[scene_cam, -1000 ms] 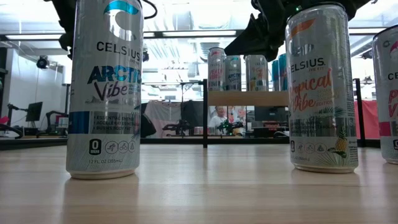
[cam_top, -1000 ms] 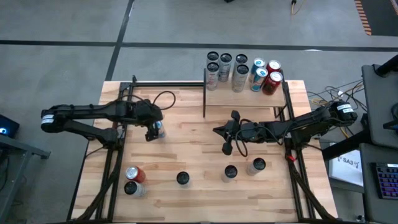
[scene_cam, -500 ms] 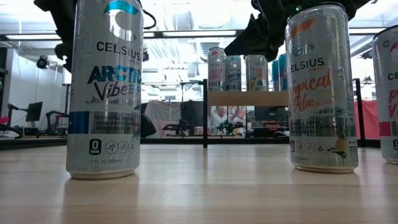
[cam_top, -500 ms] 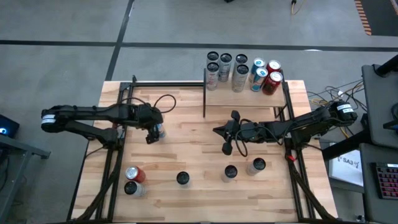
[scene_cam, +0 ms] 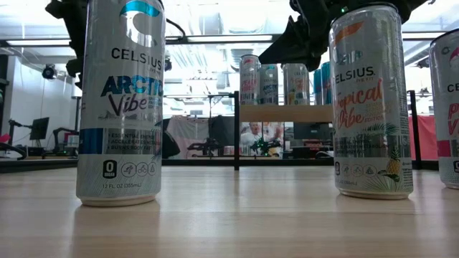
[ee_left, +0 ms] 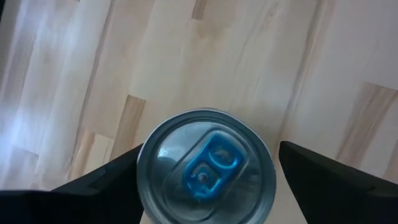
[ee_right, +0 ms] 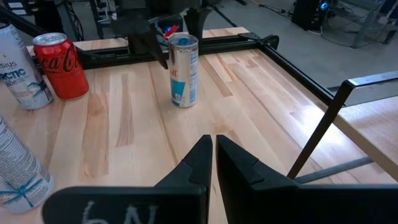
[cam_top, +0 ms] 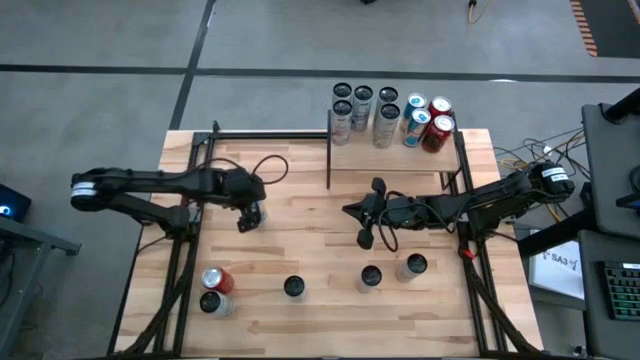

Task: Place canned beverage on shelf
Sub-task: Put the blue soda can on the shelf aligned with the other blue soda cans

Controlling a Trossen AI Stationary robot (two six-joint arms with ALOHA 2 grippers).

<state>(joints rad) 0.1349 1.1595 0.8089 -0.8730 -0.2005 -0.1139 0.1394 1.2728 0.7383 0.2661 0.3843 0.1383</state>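
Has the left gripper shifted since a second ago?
Barely. In the high view the left gripper has crept slightly toward the near edge, away from the shelf, open around the can.

The overhead picture is evenly and softly lit, the pale plank tabletop [cam_top: 300, 250] showing only faint shadows beneath the dark arms. At table height the bright ceiling strip lights [scene_cam: 215, 37] of the room behind wash out the background, while the tall silver-and-blue can [scene_cam: 120, 100] nearest the lens bulges slightly with closeness. Just below the left pincer [ee_left: 205, 168], the silver can top with blue tab [ee_left: 206, 167] looks soft and blurred, with white glare on the wood beside it.
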